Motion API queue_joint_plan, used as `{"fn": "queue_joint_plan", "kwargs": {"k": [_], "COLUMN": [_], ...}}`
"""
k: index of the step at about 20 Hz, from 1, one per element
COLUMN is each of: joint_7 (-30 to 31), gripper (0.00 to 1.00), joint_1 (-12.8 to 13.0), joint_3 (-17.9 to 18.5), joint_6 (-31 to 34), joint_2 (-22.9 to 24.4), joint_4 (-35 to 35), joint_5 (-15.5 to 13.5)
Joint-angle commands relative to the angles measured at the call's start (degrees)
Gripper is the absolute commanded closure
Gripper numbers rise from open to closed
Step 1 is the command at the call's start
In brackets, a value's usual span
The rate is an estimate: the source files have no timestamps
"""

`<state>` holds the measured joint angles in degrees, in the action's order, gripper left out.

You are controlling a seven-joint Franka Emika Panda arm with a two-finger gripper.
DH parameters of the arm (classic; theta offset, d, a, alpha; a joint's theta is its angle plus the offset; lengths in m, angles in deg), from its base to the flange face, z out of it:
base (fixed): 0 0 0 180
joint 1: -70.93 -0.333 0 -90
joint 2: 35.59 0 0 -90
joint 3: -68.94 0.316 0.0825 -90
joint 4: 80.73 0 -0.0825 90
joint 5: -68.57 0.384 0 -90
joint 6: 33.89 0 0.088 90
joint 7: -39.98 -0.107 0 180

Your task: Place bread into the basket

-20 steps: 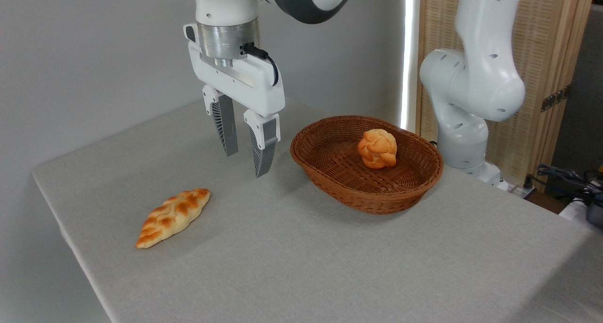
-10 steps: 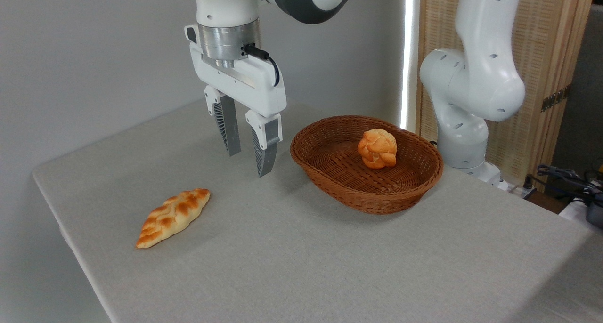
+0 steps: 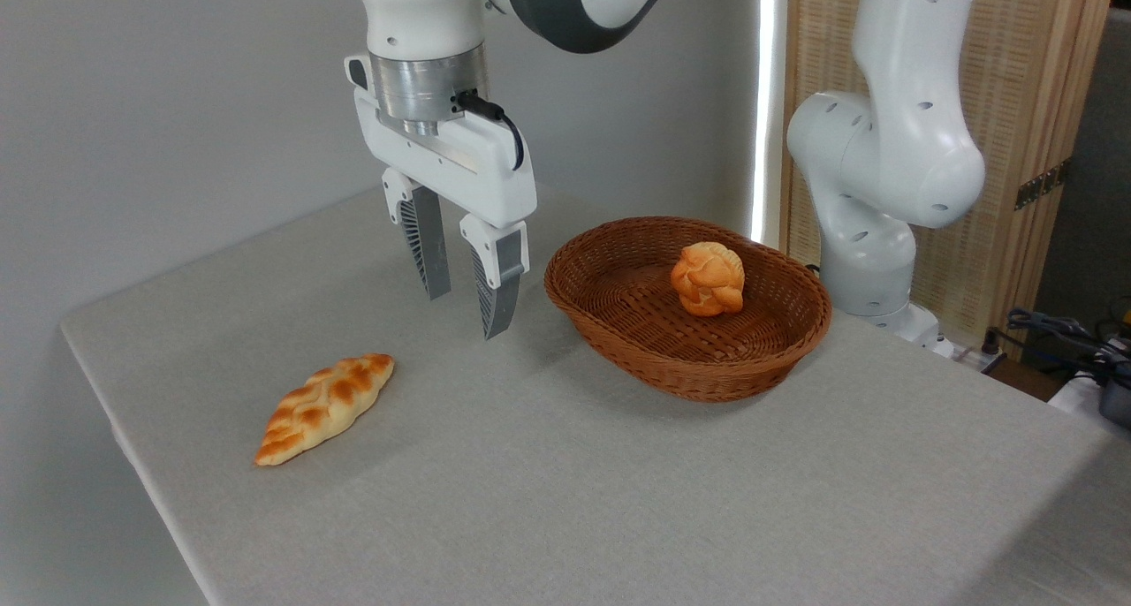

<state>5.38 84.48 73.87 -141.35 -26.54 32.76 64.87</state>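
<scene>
The bread (image 3: 324, 408) lies flat on the bench (image 3: 618, 500), well left of the basket (image 3: 610, 337) and near the bench's left edge, with bare bench surface on all sides. The end effector (image 3: 466, 314) hangs above the bench between bread and basket, fingers parted, holding nothing. The basket contains one round knotted roll (image 3: 708, 278), leaving most of its floor uncovered.

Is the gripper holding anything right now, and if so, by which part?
Nothing is held. The gripper hangs open and empty above the table; the bread lies apart on the cloth, outside the basket.
</scene>
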Motion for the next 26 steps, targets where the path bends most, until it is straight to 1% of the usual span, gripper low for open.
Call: {"fn": "queue_joint_plan", "kwargs": {"k": [1, 19, 25, 26], "joint_7": [0.67, 0.58, 1.02, 1.11], "gripper": [0.00, 0.00, 0.00, 0.00], "joint_1": [-0.11, -0.20, 0.24, 0.33], "joint_3": [0.52, 0.43, -0.01, -0.01], "joint_6": [-0.46, 0.33, -0.55, -0.64], "joint_2": [-0.61, -0.52, -1.14, -1.14], "joint_4": [-0.90, -0.90, -0.90, -0.90], "joint_5": [0.97, 0.97, 0.89, 0.45]}}
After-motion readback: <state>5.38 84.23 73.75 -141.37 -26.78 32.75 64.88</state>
